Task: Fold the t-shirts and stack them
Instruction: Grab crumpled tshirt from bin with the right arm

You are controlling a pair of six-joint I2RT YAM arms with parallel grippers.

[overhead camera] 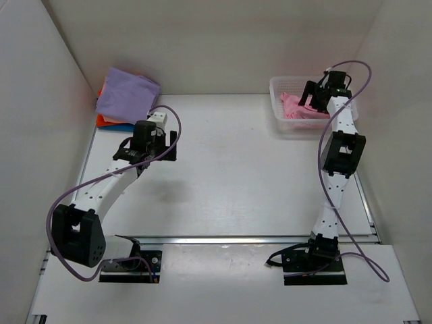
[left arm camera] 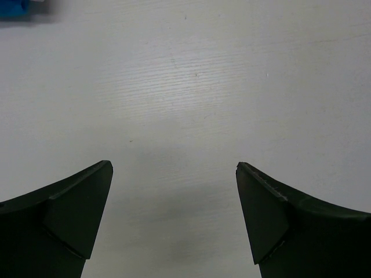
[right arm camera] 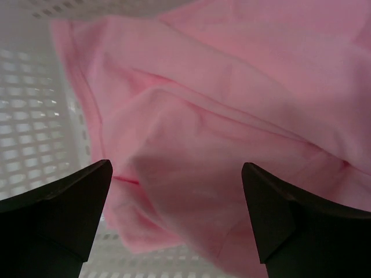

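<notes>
Jaws on both arms are spread wide, nothing pinched in either pair. The right gripper [right arm camera: 175, 168] hangs right over the pink shirt [right arm camera: 232, 116], which sits bunched up in the white basket [right arm camera: 35, 145]. The soft, matte cloth fills the gap between the two dark fingers and runs on ahead of them in loose rounded folds, with a stitched hem curving along on the left finger's side. Past that hem you can see the basket's plastic mesh wall, all little square holes, and a strip of mesh floor shows just under the fingertips. I can't tell whether the tips are touching the fabric or just above it. The left gripper [left arm camera: 173, 166] is over bare table [left arm camera: 232, 69], a flat white top with a faint grain, and only its own soft shadow lies between the fingers. Way ahead of those jaws, off on the left finger's side, there's a blurry blue patch [left arm camera: 17, 8] at the edge of the wrist view. From above, a folded lavender shirt [overhead camera: 127, 91] lies on an orange shirt [overhead camera: 102, 120], beyond the left jaws and well apart from them.
</notes>
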